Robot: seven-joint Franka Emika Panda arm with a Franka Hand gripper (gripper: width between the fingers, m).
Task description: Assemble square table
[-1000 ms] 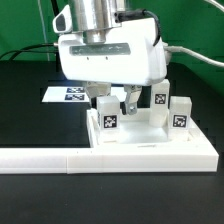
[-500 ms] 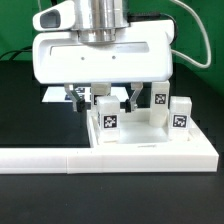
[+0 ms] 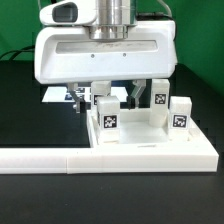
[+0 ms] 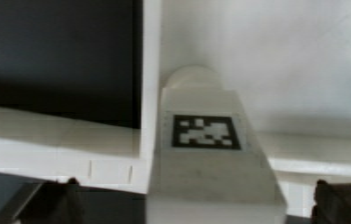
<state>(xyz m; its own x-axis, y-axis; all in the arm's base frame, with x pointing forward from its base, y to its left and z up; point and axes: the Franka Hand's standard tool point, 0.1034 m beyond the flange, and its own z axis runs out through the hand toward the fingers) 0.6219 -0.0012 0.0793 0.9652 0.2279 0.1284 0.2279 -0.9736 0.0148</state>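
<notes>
Exterior view: the end effector [image 3: 107, 96] hangs low over the left part of the square tabletop [image 3: 150, 145], its wide white housing filling the upper frame. Two dark fingers [image 3: 131, 95] reach down from it, spread apart, with one upright white leg [image 3: 105, 113] standing between them; its front face carries a black-and-white tag. The fingers flank the top of this leg, but whether the pads touch it cannot be told from here. Wrist view: the same leg [image 4: 197, 140] rises up the middle of the frame, tag facing the camera, with the dark fingertips [image 4: 56, 197] showing at either side of its near end and a visible gap on each side, so the jaws stand open and grip nothing. The tabletop sits on the black desk [image 3: 30, 110], pressed against the long white L-shaped barrier [image 3: 60, 157] that runs along the front edge toward the exterior view's left. Two more tagged legs stand on the tabletop toward the exterior view's right: one [image 3: 158, 101] just behind the end effector's edge, another [image 3: 180, 112] further right. The marker board [image 3: 62, 95] lies flat on the desk behind, partly hidden by the housing.
</notes>
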